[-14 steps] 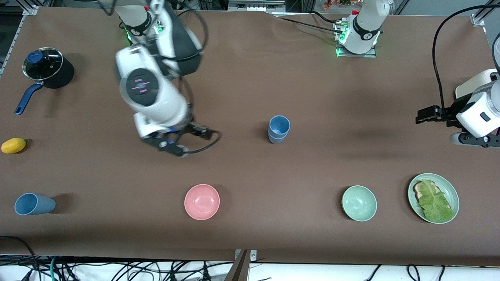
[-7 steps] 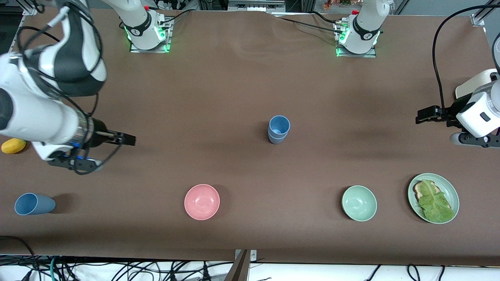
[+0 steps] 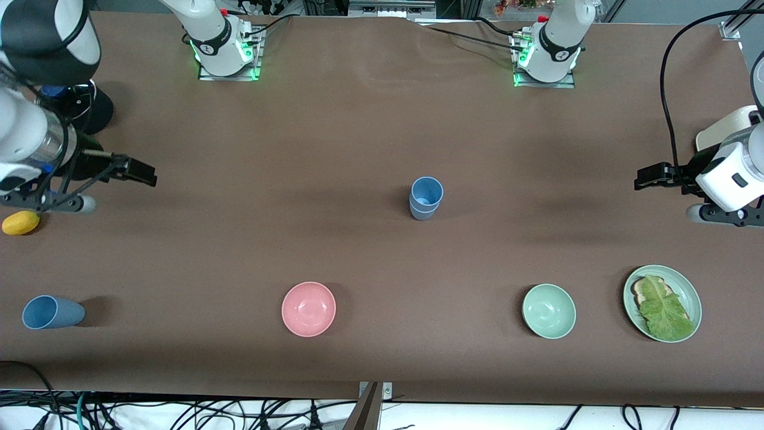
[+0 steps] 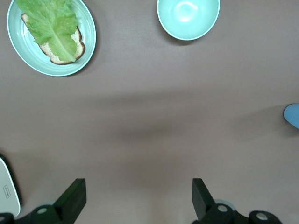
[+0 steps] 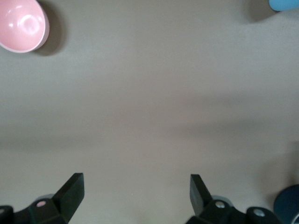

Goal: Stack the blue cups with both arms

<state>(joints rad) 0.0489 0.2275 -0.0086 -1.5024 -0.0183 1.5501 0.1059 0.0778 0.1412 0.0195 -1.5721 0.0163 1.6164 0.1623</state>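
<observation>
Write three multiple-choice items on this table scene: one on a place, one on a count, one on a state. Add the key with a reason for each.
1. Where is the stack of two nested blue plastic cups?
A. Mid-table, farther from the front camera than the pink round bowl
B. On the green plate
C. In the mint-green bowl

2. How many bowls are on the table?
A. One
B. Two
C. Four

3. How does the lone blue plastic cup at the right arm's end of the table stand?
A. Upright
B. Upside down
C. Lying on its side

Key: 1 A, the stack stands alone mid-table. 2 B, one pink, one mint-green. 3 A, its open mouth faces up.
</observation>
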